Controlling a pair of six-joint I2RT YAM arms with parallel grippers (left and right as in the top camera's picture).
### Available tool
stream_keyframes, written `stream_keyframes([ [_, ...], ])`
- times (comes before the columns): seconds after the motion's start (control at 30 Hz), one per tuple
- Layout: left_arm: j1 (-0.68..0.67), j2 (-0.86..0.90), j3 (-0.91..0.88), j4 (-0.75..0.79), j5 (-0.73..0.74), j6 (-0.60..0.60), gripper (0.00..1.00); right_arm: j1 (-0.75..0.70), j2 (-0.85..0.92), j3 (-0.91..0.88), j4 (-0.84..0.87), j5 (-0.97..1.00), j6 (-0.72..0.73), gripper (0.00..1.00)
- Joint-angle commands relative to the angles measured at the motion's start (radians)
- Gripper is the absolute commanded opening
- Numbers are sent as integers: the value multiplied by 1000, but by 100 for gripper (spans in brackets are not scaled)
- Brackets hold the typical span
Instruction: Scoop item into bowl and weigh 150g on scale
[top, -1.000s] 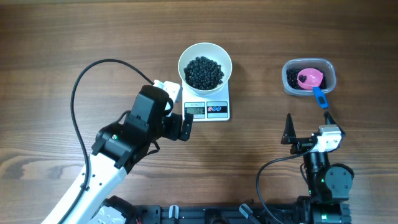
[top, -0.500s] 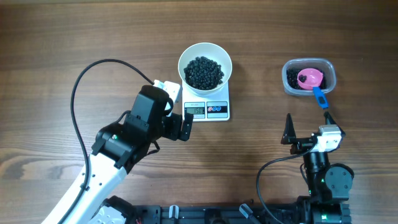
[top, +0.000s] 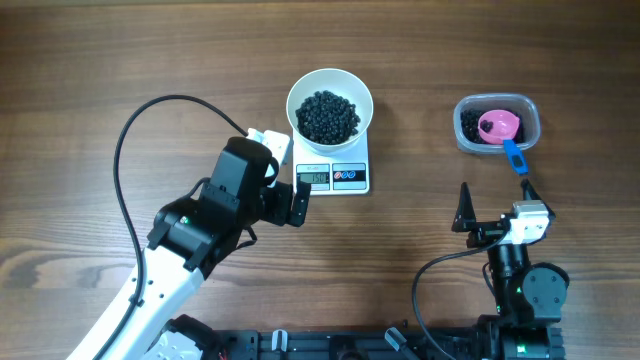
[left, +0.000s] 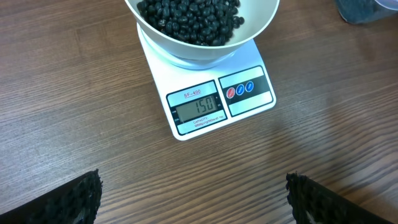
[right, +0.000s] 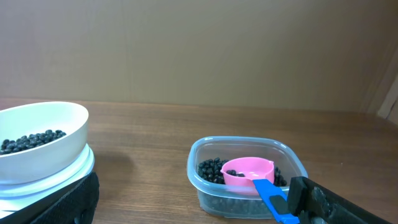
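The white bowl (top: 330, 92) stands on the small white scale (top: 348, 178), holding a heap of black beads (top: 328, 117). In the left wrist view the bowl (left: 261, 25) is full of beads (left: 189, 18), and the scale (left: 249, 93) reads 150 on its display. My left gripper (top: 283, 203) hovers open just in front of the scale, left of its display. Nothing lies between its fingers (left: 193, 176). My right gripper (top: 496, 205) is open near the table's front edge, a little short of the clear tub. It holds nothing (right: 193, 190).
A clear plastic tub (top: 497, 123) at the back right holds more black beads and a pink scoop (top: 499, 126), whose blue handle (top: 514, 155) sticks out toward my right gripper. The tub (right: 205, 177) and scoop (right: 247, 171) also show in the right wrist view.
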Motion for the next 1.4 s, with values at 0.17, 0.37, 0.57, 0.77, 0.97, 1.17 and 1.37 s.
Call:
stream_keyframes([
  [0.17, -4, -60, 3, -25, -37, 19, 100, 7, -14, -2, 1, 6, -19, 100],
  [0.37, 19, -130, 3, -61, -126, -46, 100, 7, -14, -2, 2, 6, -19, 100],
  [0.57, 92, -200, 0, -61, -126, -112, 100, 7, -14, -2, 1, 6, -19, 100],
  [0.77, 146, -283, -46, -39, -125, -111, 100, 7, -14, -2, 2, 6, -19, 100],
  [0.97, 203, -391, -116, 52, -125, -111, 100, 7, -14, -2, 2, 6, -19, 100],
  [1.17, 263, -487, -204, 145, -112, -111, 100, 7, -14, -2, 2, 6, -19, 100],
  [1.37, 333, -607, -318, 257, -95, -111, 100, 7, -14, -2, 2, 6, -19, 100],
])
